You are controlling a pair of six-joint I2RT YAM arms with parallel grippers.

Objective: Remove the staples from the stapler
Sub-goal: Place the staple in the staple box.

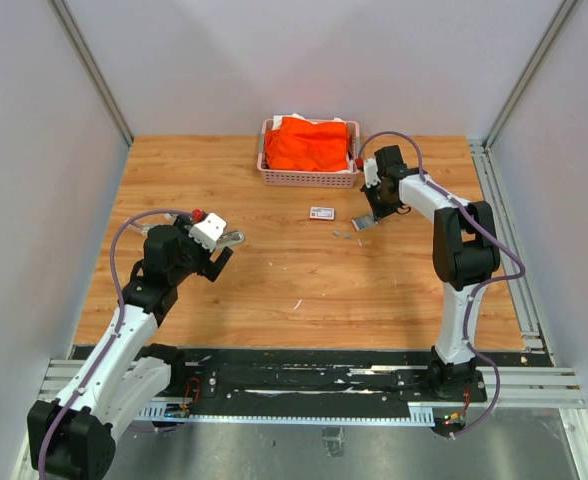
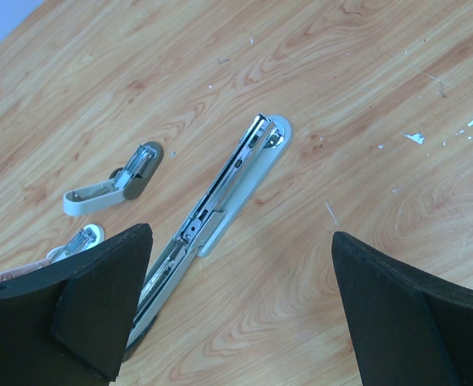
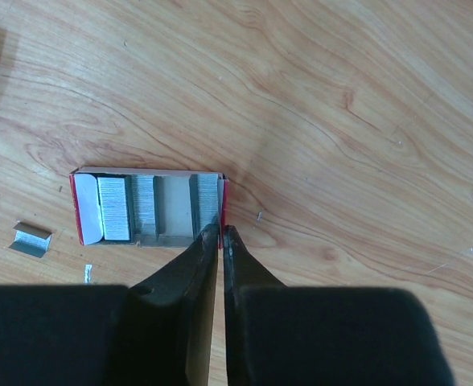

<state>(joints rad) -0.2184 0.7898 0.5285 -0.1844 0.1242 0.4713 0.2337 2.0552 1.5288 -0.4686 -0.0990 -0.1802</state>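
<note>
Hovering left fingers spread over slim silvery stapler; right fingers nearly together at box.

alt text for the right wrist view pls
A small open box with red sides, rows of silvery staples inside, lies on a wooden table. The right tool, its dark fingers nearly together, points at the box's near right corner. A few loose staple strips lie to the left.

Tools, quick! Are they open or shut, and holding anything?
Left tool: wide open, holding nothing.
Right tool: nearly shut, tips at the box corner; a hold cannot be told.
</note>
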